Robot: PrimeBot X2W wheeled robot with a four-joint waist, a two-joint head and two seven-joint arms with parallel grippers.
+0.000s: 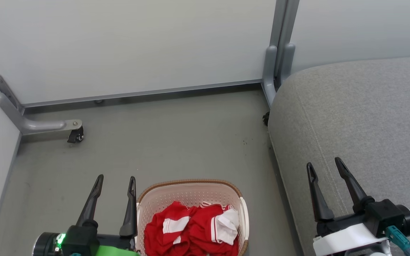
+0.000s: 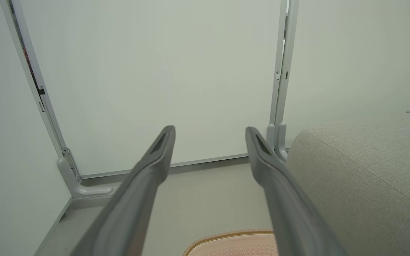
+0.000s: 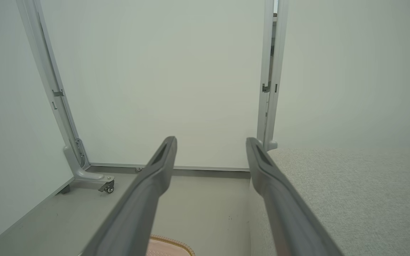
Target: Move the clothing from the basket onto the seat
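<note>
While left claw (image 1: 116, 177) and right claw (image 1: 323, 161) gape empty, grey floor (image 1: 173, 135) stretches ahead; basket (image 1: 190, 195) beside left claw holds clothing (image 1: 190, 231).

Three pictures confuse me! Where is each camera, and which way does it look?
Head view: up on the head, looking down at basket, clothing and seat; left gripper and right gripper show.
Left wrist view: on the left wrist, looking along its open fingers at the wall panel.
Right wrist view: on the right wrist, facing likewise, its fingers open.
Both wrist views share the basket rim and seat.
</note>
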